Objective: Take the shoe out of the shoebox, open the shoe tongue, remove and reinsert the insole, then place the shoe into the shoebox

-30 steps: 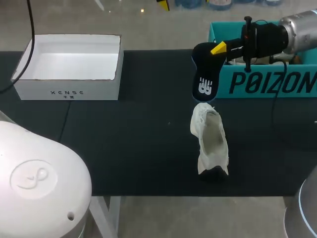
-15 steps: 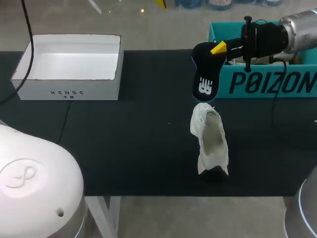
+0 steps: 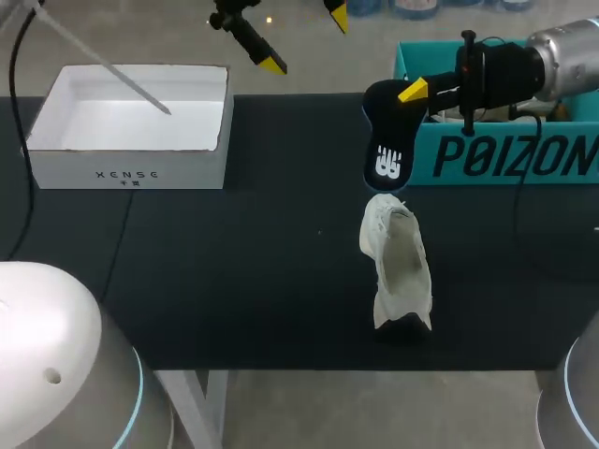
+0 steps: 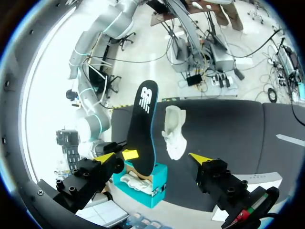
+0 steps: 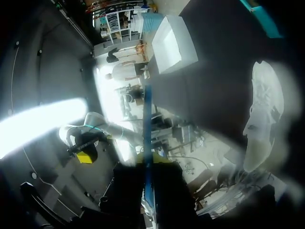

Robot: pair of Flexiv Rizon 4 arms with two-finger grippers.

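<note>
— Where is the white shoe [image 3: 399, 267] sitting?
— It is lying on the dark table [image 3: 234, 271], just in front of the teal shoebox [image 3: 510, 154], outside it.
— And the black insole [image 3: 386, 140]?
— The right gripper [image 3: 414, 92] is pinching it at its upper end, both fingers pressing on it. The insole is hanging logo-side out above the shoe's toe end.
— What is the left gripper [image 3: 305, 39] doing?
— It is hovering high over the table's far edge, beside the white box [image 3: 131, 173], its fingers standing wide apart and gripping nothing.
</note>
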